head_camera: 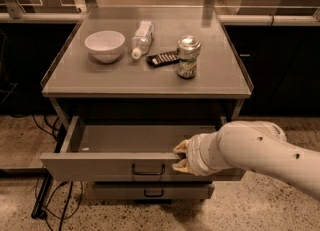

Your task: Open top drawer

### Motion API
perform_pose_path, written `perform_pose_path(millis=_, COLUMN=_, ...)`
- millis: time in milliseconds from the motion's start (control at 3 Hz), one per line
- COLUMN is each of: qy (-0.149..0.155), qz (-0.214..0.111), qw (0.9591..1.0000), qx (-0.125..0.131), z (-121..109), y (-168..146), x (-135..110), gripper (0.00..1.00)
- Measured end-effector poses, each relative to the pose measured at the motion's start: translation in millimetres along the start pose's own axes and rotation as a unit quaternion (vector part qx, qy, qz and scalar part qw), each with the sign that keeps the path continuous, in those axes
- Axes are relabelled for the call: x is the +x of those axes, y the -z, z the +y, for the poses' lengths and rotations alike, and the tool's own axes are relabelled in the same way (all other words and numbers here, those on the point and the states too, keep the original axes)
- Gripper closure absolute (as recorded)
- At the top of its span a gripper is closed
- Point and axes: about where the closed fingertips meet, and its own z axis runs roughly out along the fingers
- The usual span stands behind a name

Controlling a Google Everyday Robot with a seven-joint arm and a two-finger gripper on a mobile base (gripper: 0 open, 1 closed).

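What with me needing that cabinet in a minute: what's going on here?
The robot's arm reaches in from the right, its gripper at the front panel of the top drawer, just right of the handle. That drawer stands well open; the drawer below is shut. A bowl, a bottle and a can sit on top.

arm (260, 152): thick, smooth, cream-white rounded shell, coming in from the right of the top drawer (90, 166)
holes (257, 138): two small dark round dots along the shell
wrist (202, 154): short white collar, ringed by a seam
gripper (181, 156): pale tan, at the top drawer's front rim, just right of its handle (148, 169)
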Motion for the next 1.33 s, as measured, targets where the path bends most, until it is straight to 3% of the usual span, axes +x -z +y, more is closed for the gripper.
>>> perform_pose_path(millis=333, qy=0.0, qz=0.0, qw=1.0, qx=0.0, z=0.0, y=0.0, x=0.0, gripper=0.06)
perform_pose_path(millis=667, qy=0.0, qz=0.0, qw=1.0, qx=0.0, z=0.0, y=0.0, x=0.0, gripper=0.21)
perform_pose_path(millis=1000, qy=0.0, qz=0.0, qw=1.0, qx=0.0, z=0.0, y=0.0, x=0.0, gripper=0.52)
perform_pose_path(millis=1333, qy=0.006, qz=0.005, qw=1.0, qx=-0.002, z=12.1, y=8.8, x=4.0, gripper=0.76)
